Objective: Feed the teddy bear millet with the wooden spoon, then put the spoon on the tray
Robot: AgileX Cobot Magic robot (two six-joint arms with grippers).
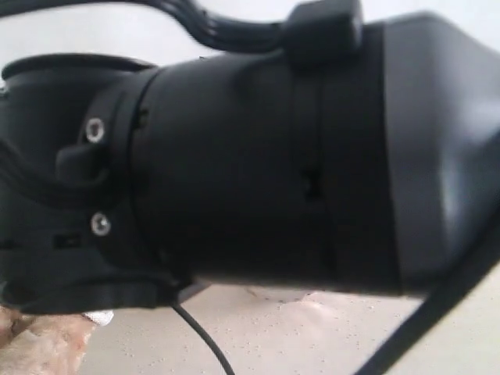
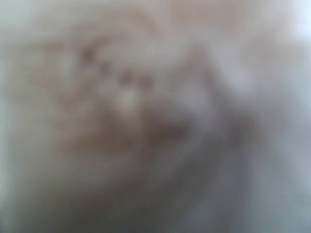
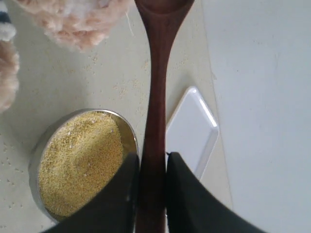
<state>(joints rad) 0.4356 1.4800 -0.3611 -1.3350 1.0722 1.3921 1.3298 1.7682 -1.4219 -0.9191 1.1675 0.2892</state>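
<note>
In the right wrist view my right gripper is shut on the handle of the dark wooden spoon, whose bowl end reaches up beside the teddy bear; shaggy pinkish-tan fur and a bit of striped cloth show. Below the spoon stands a steel bowl full of yellow millet, and beside it lies the white tray. The left wrist view is a close blur of pale pinkish fur; no fingers can be made out. A bit of bear fur shows at the exterior view's lower left.
A black robot arm fills nearly all of the exterior view, with a thin black cable hanging below it. Scattered millet grains lie on the pale tabletop. A lighter surface lies past the tray.
</note>
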